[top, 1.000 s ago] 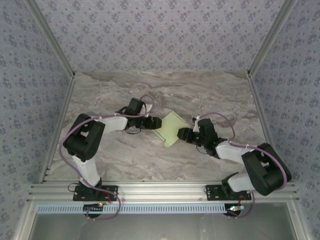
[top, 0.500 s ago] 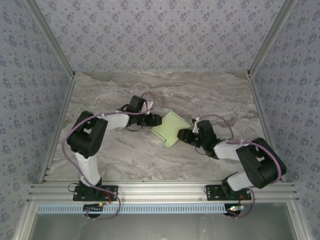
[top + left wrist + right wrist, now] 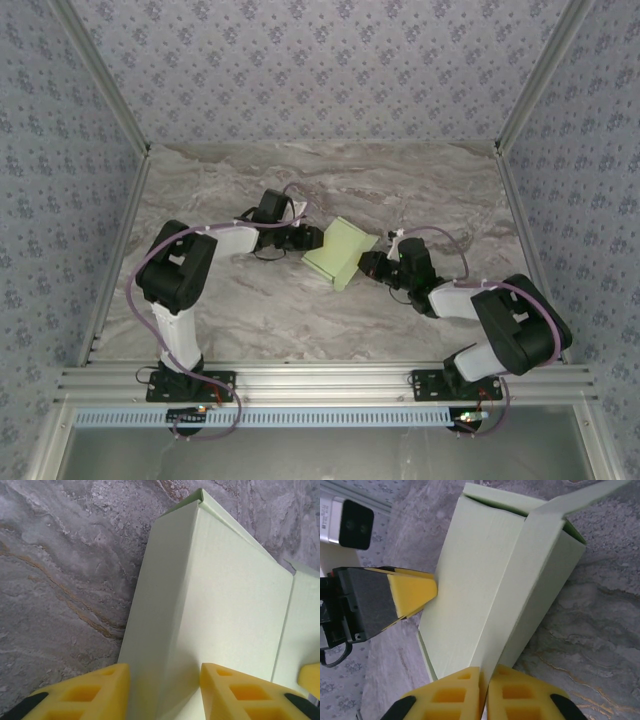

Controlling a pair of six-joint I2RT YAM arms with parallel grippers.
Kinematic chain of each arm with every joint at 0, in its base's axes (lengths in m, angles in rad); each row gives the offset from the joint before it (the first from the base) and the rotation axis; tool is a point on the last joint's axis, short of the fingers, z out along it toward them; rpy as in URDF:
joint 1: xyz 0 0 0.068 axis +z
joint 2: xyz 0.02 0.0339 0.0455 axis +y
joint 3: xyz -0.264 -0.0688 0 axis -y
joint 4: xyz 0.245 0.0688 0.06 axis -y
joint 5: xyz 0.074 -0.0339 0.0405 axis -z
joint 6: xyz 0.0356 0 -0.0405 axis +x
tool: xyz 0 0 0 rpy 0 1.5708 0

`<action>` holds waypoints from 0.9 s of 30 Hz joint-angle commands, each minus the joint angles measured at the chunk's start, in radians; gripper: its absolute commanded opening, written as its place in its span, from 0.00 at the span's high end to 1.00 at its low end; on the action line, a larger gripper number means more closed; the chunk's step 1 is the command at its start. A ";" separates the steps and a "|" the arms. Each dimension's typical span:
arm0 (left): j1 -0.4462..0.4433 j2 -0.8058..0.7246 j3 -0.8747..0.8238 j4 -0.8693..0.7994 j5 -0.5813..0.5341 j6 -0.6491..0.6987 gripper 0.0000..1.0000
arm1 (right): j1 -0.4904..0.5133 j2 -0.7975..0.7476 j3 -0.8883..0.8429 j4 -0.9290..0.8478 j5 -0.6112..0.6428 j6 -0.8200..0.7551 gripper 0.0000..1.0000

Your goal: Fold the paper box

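Note:
The paper box (image 3: 340, 251) is a pale green, partly formed sleeve lying on the marble table between the two arms. My left gripper (image 3: 312, 240) is at its left end. In the left wrist view its jaws stand apart and straddle a long folded ridge of the box (image 3: 225, 595), one yellow finger (image 3: 85, 695) by the side panel and the other over the top panel. My right gripper (image 3: 368, 266) is at the box's right end. In the right wrist view the right gripper (image 3: 485, 690) is shut on a thin card panel of the box (image 3: 490, 565). An end flap sticks up at the far end.
The marble table (image 3: 250, 310) is bounded by aluminium rails (image 3: 320, 380) along the near edge and by patterned walls at the sides and back. Open tabletop lies behind and in front of the box.
The right gripper's jaws have closed onto the box's card. The left jaws have narrowed around the ridge. The box has shifted slightly away from the arms' bases.

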 commanded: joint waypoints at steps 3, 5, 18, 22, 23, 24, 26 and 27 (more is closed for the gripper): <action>0.000 -0.003 -0.032 0.045 0.054 -0.035 0.62 | -0.001 -0.030 -0.022 0.054 -0.012 0.019 0.95; 0.000 -0.003 -0.039 0.054 0.064 -0.042 0.63 | 0.000 -0.052 -0.025 0.049 -0.007 0.021 0.96; -0.004 0.018 -0.029 0.033 0.086 -0.032 0.61 | 0.001 -0.178 -0.007 -0.046 0.008 0.004 0.98; -0.014 0.026 -0.019 0.015 0.088 -0.020 0.62 | 0.002 -0.187 -0.004 -0.066 0.017 -0.005 0.98; -0.014 0.029 -0.014 0.006 0.084 -0.014 0.62 | 0.003 -0.185 -0.003 -0.074 0.023 -0.010 0.98; -0.016 0.030 -0.010 -0.001 0.080 -0.010 0.62 | 0.003 -0.183 -0.005 -0.086 0.032 -0.012 0.98; -0.017 0.032 -0.006 -0.016 0.067 -0.001 0.62 | 0.001 -0.172 -0.007 -0.106 0.042 -0.017 0.98; -0.019 0.035 -0.002 -0.026 0.056 0.006 0.63 | 0.000 -0.164 -0.009 -0.115 0.047 -0.017 0.98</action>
